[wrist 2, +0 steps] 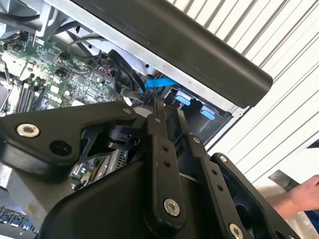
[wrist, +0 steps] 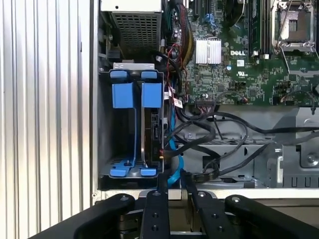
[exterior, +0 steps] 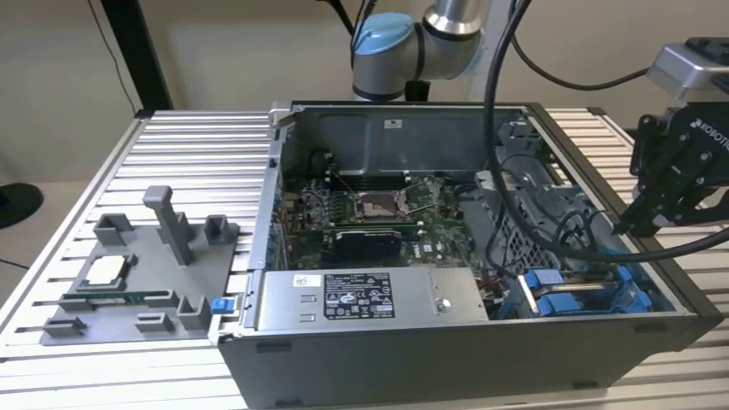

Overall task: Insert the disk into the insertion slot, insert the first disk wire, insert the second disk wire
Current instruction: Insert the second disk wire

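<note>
**Gripper point(exterior: 630, 227) slightly open above the blue cable at the drive cage**

The black two-fingered gripper hangs at the exterior view's right, over the right wall of the open dark grey computer case point(exterior: 456, 359). Its fingers point(wrist: 155, 199) are only slightly open with a narrow gap between them; in both wrist views a bright blue flat cable point(wrist: 172, 149) shows near the tips, and they hold nothing. The gripper's black housing carries white lettering.

The disk point(wrist: 151, 132) stands on edge in the insertion slot point(wrist: 105, 129), a grey perforated sheet-metal cage with blue plastic fittings; the cage sits low at the exterior view's right, inside the case. In the first wrist view the disk's dark connector edge faces the blue cable, just beside it, and two blue frame tabs show at the cage's far end.

A tangle of black round cables point(wrist: 224, 134) lies beside the cage. The green motherboard point(exterior: 376, 213) fills the middle of the case and bears small white printed marks. A silver power-supply box point(exterior: 353, 299) with a black-and-white sticker lies along the case's front wall.

On the ribbed aluminium table point(exterior: 194, 154), at the exterior view's left, sits a grey plastic fixture tray point(exterior: 125, 282) with upright posts. A person's hand point(wrist 2: 299, 199) shows beyond the case in the second wrist view.
</note>
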Controlling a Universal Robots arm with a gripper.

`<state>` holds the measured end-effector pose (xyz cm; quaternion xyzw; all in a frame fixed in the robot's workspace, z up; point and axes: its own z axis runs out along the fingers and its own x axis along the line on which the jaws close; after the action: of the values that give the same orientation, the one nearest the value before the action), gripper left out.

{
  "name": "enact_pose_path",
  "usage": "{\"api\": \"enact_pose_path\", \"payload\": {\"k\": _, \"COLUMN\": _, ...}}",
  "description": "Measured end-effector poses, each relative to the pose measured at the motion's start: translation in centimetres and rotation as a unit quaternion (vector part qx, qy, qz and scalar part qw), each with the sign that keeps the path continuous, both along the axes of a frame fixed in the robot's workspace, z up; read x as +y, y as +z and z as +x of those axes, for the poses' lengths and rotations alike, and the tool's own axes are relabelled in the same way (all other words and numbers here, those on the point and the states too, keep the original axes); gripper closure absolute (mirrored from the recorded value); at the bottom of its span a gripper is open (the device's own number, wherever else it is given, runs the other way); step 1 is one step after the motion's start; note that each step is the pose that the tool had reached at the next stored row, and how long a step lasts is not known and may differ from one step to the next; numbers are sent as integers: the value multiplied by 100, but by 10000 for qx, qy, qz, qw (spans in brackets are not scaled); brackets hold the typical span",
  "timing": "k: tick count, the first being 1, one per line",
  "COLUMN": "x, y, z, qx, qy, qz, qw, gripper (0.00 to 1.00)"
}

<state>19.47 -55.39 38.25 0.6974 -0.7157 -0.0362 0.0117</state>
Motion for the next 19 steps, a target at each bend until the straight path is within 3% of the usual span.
{"api": "enact_pose_path", "payload": {"k": 11, "x": 58, "y": -31, "z": 11, "qx": 8, "qy": -1, "qz": 37, "qw": 10000, "gripper": 0}}
{"api": "enact_pose_path", "payload": {"k": 19, "x": 65, "y": -69, "z": 18, "qx": 18, "qy": -1, "qz": 65, "qw": 10000, "gripper": 0}}
